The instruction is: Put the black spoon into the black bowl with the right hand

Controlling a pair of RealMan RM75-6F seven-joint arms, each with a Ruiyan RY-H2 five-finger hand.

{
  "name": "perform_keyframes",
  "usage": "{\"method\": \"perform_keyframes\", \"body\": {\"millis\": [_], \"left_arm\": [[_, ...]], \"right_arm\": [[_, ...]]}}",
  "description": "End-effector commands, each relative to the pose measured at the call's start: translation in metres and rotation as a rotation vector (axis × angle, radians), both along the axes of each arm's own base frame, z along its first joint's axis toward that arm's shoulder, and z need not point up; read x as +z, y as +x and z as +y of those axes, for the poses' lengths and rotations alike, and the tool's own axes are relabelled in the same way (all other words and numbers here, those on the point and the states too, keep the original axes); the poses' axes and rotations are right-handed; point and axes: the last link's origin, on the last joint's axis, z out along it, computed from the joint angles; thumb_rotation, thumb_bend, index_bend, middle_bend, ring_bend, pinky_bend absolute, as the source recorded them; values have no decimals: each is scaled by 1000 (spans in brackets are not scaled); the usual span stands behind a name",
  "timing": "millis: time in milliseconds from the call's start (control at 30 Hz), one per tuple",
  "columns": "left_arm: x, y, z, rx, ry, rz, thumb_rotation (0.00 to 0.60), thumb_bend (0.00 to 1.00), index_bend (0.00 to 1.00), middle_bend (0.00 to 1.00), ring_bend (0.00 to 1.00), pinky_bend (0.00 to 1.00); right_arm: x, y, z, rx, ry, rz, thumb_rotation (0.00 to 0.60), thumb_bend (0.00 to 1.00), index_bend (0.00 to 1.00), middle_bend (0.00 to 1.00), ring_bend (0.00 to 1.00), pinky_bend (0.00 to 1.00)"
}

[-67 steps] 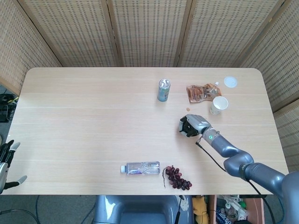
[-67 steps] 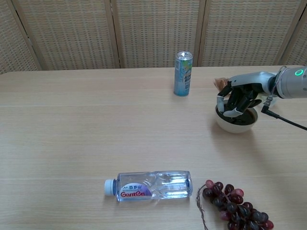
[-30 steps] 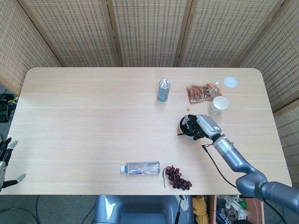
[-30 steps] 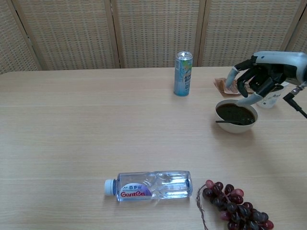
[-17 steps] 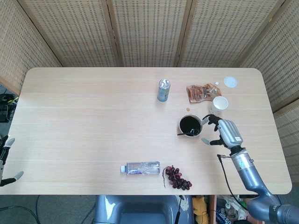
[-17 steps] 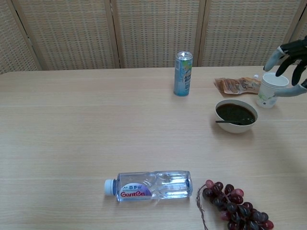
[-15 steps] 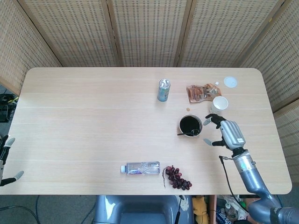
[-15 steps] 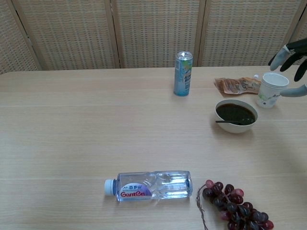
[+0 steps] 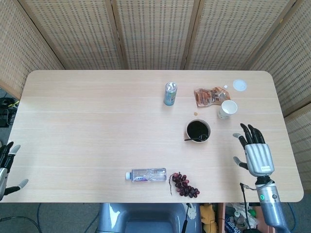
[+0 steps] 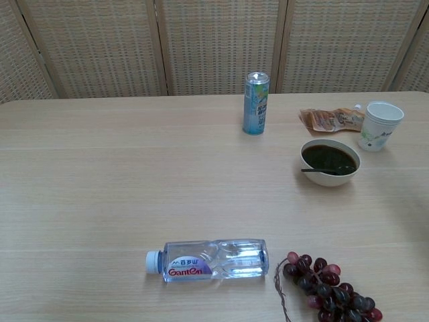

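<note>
The black bowl (image 9: pixel 198 130) (image 10: pixel 330 162), black inside and pale outside, stands right of the table's middle. The black spoon (image 9: pixel 193 139) (image 10: pixel 316 171) lies in it, its handle sticking out over the rim toward the left. My right hand (image 9: pixel 255 152) hovers near the table's right front edge, well away from the bowl, fingers spread and holding nothing; the chest view does not show it. My left hand (image 9: pixel 6 167) shows at the far left edge, off the table, fingers apart and empty.
A blue can (image 9: pixel 170 93) (image 10: pixel 255 103), a brown snack pouch (image 9: pixel 209 95) (image 10: pixel 331 119), a white paper cup (image 9: pixel 226 109) (image 10: pixel 378 125) and a white lid (image 9: pixel 239 85) stand behind the bowl. A water bottle (image 9: pixel 146 174) (image 10: pixel 209 259) and grapes (image 9: pixel 184 184) (image 10: pixel 328 290) lie near the front edge.
My right hand let go of the spoon in the bowl, lifted off, and drew back to the right front with fingers spread. It has left the chest view.
</note>
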Motion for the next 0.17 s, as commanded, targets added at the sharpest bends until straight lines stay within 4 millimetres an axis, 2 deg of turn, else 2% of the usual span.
{"method": "perform_keyframes", "body": {"millis": [33, 167], "left_arm": [[-1, 2, -3, -8, -11, -1, 600, 36, 0, 0, 0, 0], [-3, 6, -5, -25, -18, -7, 600, 35, 0, 0, 0, 0]], "right_arm": [[1, -3, 15, -26, -12, -4, 600, 198, 294, 142, 78, 163], [3, -6, 26, -40, -11, -12, 600, 198, 294, 142, 75, 163]]}}
